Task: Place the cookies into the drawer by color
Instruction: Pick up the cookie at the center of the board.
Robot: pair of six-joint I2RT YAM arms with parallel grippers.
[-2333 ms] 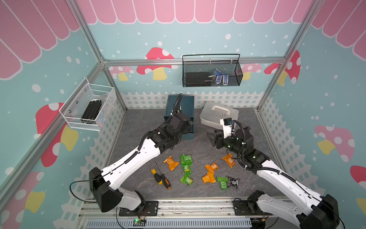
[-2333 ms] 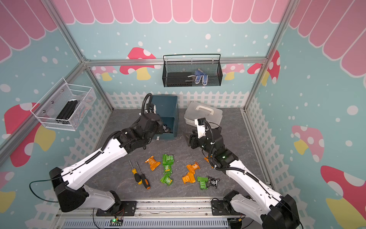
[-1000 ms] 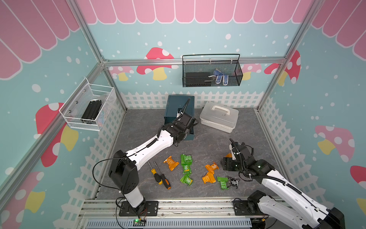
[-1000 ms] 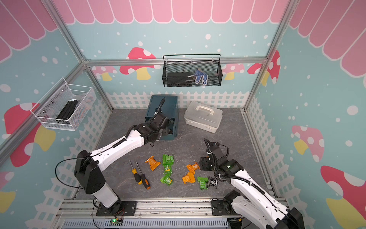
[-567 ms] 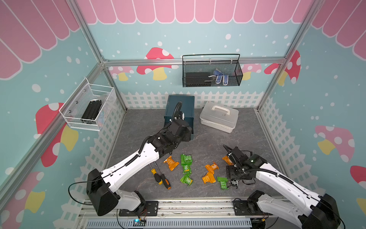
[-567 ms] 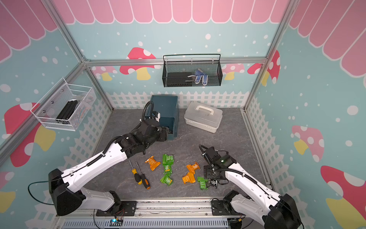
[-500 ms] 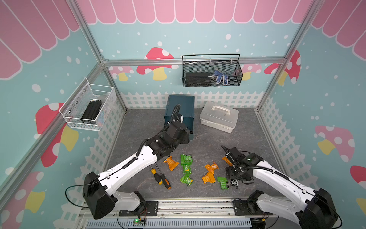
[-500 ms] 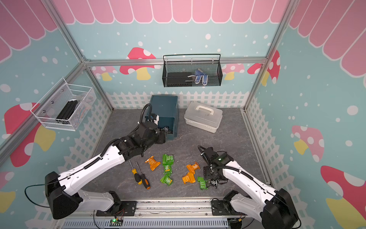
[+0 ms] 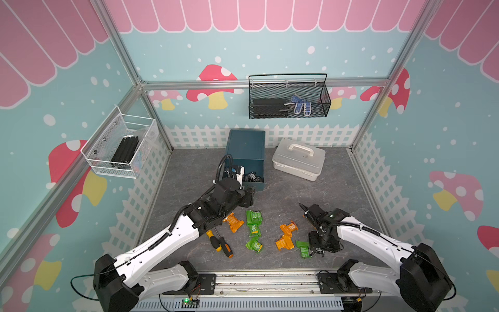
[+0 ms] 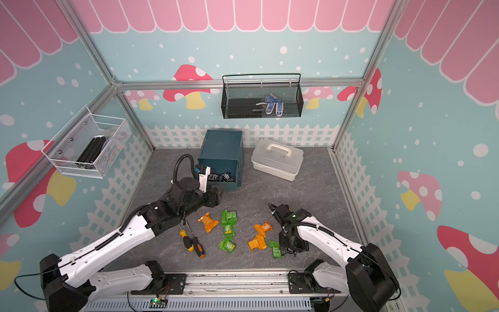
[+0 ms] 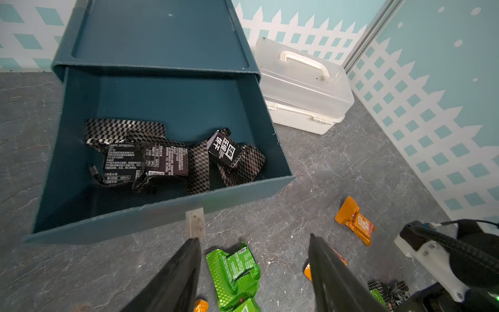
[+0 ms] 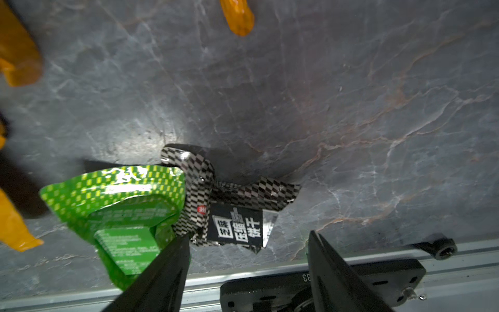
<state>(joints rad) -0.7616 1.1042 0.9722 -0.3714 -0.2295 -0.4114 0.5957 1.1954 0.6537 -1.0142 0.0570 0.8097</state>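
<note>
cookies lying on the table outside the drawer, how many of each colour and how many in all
orange cookies: 4, one of them clearest in the left wrist view
green cookies: 4
black cookies: 1
total: 9

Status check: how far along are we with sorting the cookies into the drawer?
Done: several black cookies lie in the open drawer. In hand: nothing gripped; the right gripper, fingers open, is poised over the only black cookie visible on the table, beside a green cookie; the left gripper hangs open by the drawer's front. Left: that black cookie, four green cookies and at least three orange cookies.
</note>
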